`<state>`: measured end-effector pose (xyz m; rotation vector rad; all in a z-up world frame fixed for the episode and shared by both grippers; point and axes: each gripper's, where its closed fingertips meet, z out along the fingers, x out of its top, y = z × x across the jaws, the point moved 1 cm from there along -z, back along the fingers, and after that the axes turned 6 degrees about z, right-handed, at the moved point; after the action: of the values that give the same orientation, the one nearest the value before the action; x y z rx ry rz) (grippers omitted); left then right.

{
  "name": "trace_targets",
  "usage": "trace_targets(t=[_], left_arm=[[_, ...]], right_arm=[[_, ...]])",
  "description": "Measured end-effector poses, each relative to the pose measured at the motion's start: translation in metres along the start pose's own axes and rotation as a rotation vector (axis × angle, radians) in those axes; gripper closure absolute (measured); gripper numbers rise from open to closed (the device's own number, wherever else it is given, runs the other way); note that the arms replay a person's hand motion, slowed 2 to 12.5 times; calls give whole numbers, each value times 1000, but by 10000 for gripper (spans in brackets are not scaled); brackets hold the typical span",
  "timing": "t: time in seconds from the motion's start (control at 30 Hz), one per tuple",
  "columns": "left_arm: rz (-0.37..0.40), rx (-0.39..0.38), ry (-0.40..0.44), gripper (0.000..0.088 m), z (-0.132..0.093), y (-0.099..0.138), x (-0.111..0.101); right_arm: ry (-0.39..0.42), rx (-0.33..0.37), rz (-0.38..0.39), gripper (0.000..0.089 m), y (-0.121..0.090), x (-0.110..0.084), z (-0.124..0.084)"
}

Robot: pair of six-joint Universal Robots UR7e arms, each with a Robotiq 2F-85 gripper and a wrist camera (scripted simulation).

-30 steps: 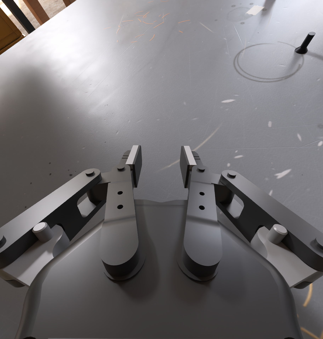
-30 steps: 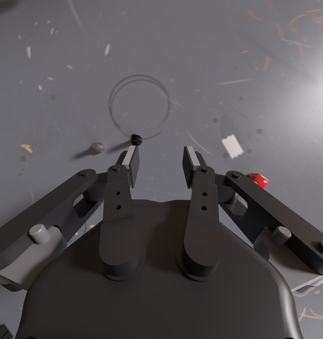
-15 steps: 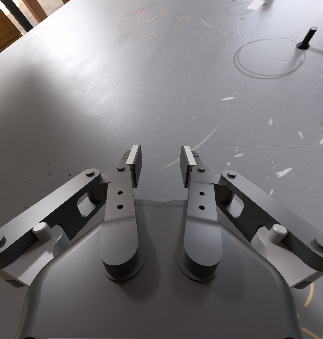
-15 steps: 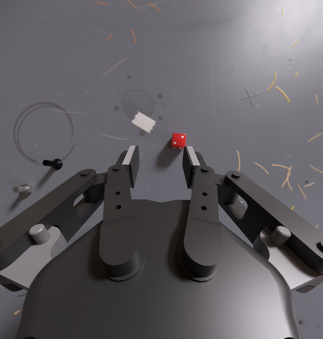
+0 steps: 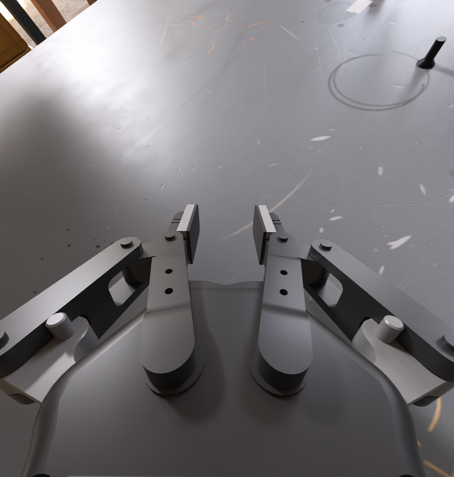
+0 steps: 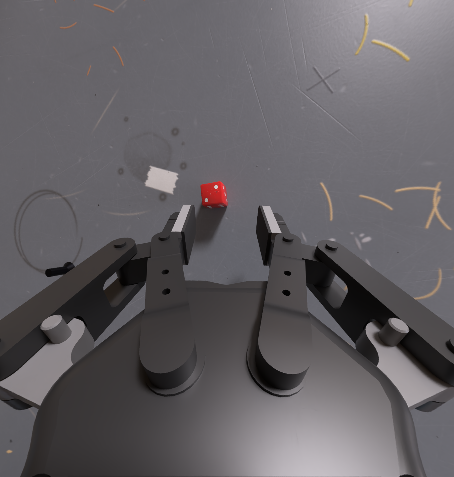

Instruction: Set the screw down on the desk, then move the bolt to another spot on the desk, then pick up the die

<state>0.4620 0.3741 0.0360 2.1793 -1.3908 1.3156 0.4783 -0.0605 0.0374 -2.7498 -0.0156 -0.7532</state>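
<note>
A small red die (image 6: pixel 213 194) with white pips rests on the grey desk (image 6: pixel 246 103), just beyond my right gripper (image 6: pixel 226 214) and slightly left of its centre line. My right gripper is open and empty. A black screw (image 6: pixel 59 269) lies at the left, partly behind the gripper's linkage. In the left wrist view the same black screw (image 5: pixel 431 54) stands head-down at the far right by a ring mark. My left gripper (image 5: pixel 226 216) is open and empty above bare desk (image 5: pixel 143 129). The bolt is out of view.
A scrap of white tape (image 6: pixel 161 179) lies left of the die. Yellow and orange shavings (image 6: pixel 386 47) are scattered on the desk. The desk's far left edge (image 5: pixel 40 41) shows in the left wrist view, with wooden structures (image 5: pixel 4 38) beyond.
My right gripper swung right, away from the screw and bolt, and closed in on the die, which now sits just ahead of the fingertips. The left gripper hardly moved.
</note>
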Motion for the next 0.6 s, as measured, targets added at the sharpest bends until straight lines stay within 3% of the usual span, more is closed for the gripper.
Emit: trace_targets(t=[0.27,0.6], left_arm=[[-2,0,2,501,0,0,0],[-1,-1,1,501,0,0,0]], right_arm=[[-20,42,68,464,2,-2,9],[13,-20,84,464,12,4,10]])
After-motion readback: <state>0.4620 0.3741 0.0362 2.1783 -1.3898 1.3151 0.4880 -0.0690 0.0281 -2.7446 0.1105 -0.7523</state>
